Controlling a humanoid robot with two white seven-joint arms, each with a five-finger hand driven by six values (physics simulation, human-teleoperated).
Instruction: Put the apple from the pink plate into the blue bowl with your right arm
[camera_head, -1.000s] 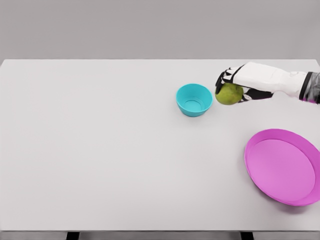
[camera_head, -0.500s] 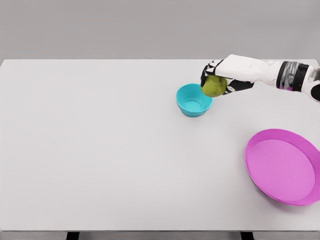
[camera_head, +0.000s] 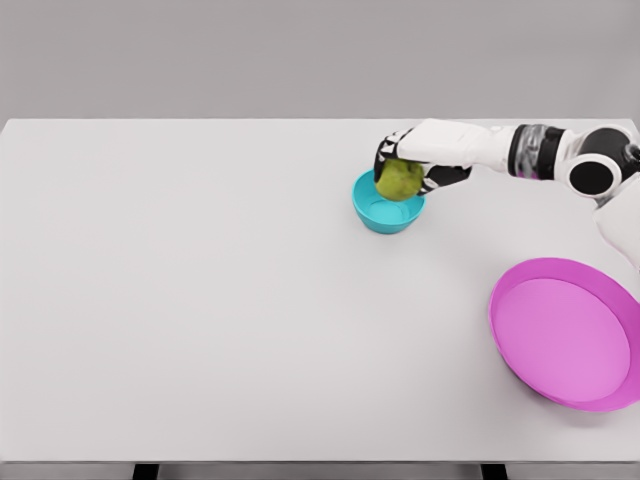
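Observation:
A yellow-green apple (camera_head: 400, 180) hangs just over the back rim of the blue bowl (camera_head: 385, 212), which stands right of the table's middle, toward the far side. My right hand (camera_head: 403, 165) is shut on the apple from above and behind, its white arm reaching in from the right edge. The pink plate (camera_head: 565, 333) lies at the near right with nothing on it. The left arm does not show.
The white table (camera_head: 200, 300) stretches wide to the left and front of the bowl. Its front edge runs along the bottom of the head view. The plate's right rim is cut off by the picture edge.
My right hand has carried the apple leftward, from beside the bowl's right side to over its back rim. The arm now reaches farther across the table.

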